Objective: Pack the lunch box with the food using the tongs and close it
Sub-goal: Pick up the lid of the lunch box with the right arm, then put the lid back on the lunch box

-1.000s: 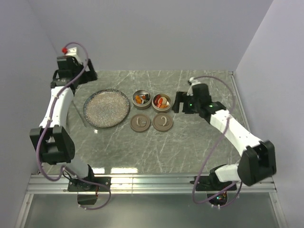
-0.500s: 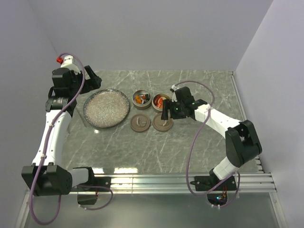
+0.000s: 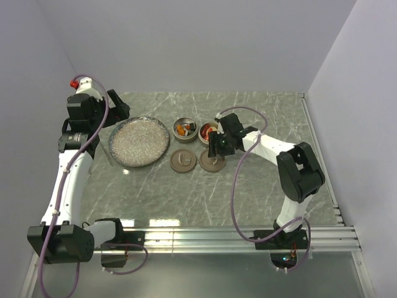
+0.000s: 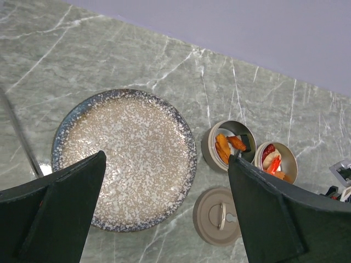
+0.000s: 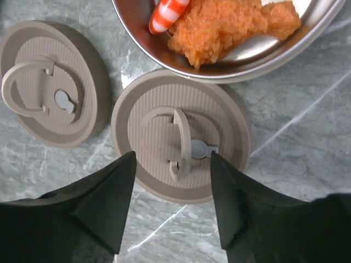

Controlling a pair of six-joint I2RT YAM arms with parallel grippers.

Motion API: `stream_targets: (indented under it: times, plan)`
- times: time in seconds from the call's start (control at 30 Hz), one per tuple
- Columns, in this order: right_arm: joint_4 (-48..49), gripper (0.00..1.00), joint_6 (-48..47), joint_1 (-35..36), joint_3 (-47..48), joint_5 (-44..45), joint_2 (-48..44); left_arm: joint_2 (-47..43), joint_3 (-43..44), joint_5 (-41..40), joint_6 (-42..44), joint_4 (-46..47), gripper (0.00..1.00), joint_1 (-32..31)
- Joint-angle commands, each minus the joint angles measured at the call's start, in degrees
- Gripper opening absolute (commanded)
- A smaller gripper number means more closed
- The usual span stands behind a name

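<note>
Overhead, two food tins (image 3: 185, 130), two lids (image 3: 183, 161), one plate (image 3: 139, 141), left gripper (image 4: 165, 159) spread, right gripper (image 5: 173, 156) spread over one lid (image 5: 159, 109).

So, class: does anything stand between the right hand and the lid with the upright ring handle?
Nothing visible. The right hand hangs open directly over that lid, the ring handle upright below the gap between its fingers. The other lid and the food tin lie alongside, outside that gap.

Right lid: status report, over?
Left gripper open above plate. Right gripper open over handle of right lid. Food in both tins, uncovered. Nothing blocking.
</note>
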Motion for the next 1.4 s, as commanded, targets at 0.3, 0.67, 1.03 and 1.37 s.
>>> stream_targets:
  times: [0.3, 0.67, 1.03, 1.37]
  plan:
    - [-0.49, 0.44, -1.59, 1.41, 3.33, -0.84, 2.79, -2.67, -1.38, -3.4, 1.67, -0.68, 0.99, -0.15]
    - [-3.74, 0.04, -2.38, 2.29, 4.65, 1.18, 0.08, -2.93, -3.05, -3.49, 1.76, 0.29, 1.0, -0.06]
    - [-17.52, 0.0, -4.93, 0.1, 4.3, 5.13, -11.61, -4.6, -4.11, -5.43, 2.9, -0.15, 0.99, -0.15]
    - [-24.75, 0.0, -7.21, -3.77, 21.58, 3.29, -6.56, -5.05, -4.64, -4.02, 2.11, 0.55, 1.0, -0.15]
